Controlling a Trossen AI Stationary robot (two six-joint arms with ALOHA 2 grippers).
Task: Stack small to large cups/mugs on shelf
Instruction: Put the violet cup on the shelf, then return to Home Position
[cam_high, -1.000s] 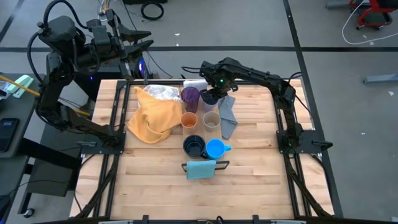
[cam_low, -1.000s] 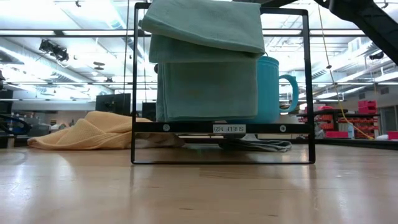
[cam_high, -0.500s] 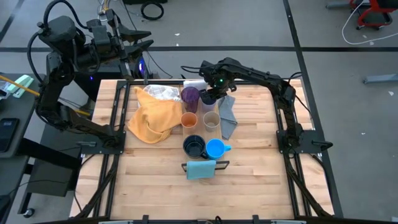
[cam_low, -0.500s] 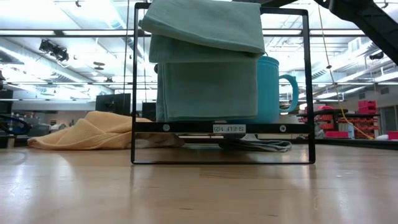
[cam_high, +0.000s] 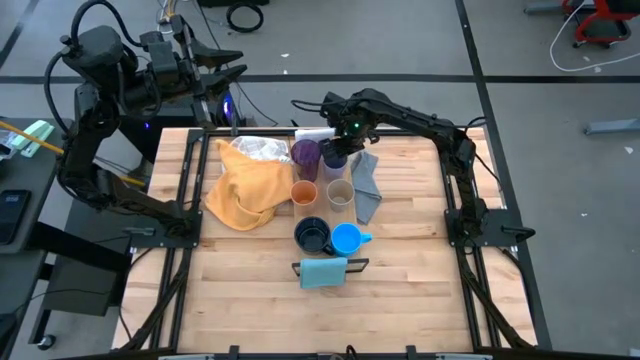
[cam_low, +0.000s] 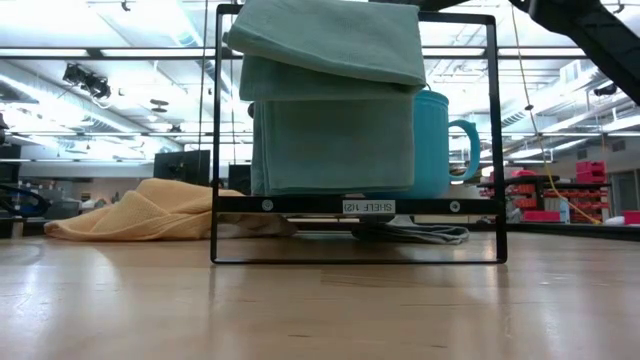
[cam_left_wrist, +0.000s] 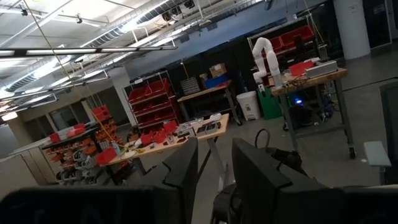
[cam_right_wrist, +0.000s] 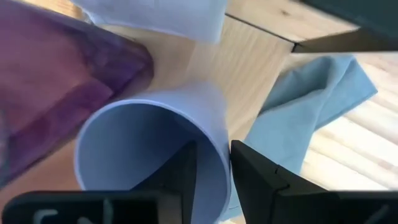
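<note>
Six cups stand together near the middle of the slatted wooden table (cam_high: 400, 280): one dark purple tumbler (cam_high: 305, 154), translucent and tall; one lavender cup (cam_right_wrist: 155, 146), smooth and round; one orange cup (cam_high: 304, 192); one beige cup (cam_high: 340, 193); one navy mug (cam_high: 312, 236); one bright blue mug (cam_high: 346, 239) with a handle. Two cloths lie beside them, a crumpled yellow cloth (cam_high: 245, 190) and a folded grey cloth (cam_high: 368, 187). One more cloth, teal (cam_low: 330, 95), hangs over a thin black wire rack (cam_low: 355, 205).

The right gripper (cam_right_wrist: 211, 177) is at the lavender cup, just beside the purple tumbler. Its two dark fingers straddle the cup's rim, one inside and one outside; if they press the wall, I cannot tell. The left gripper (cam_left_wrist: 214, 171) is raised behind the table's back left corner, fingers a little apart, holding nothing.
</note>
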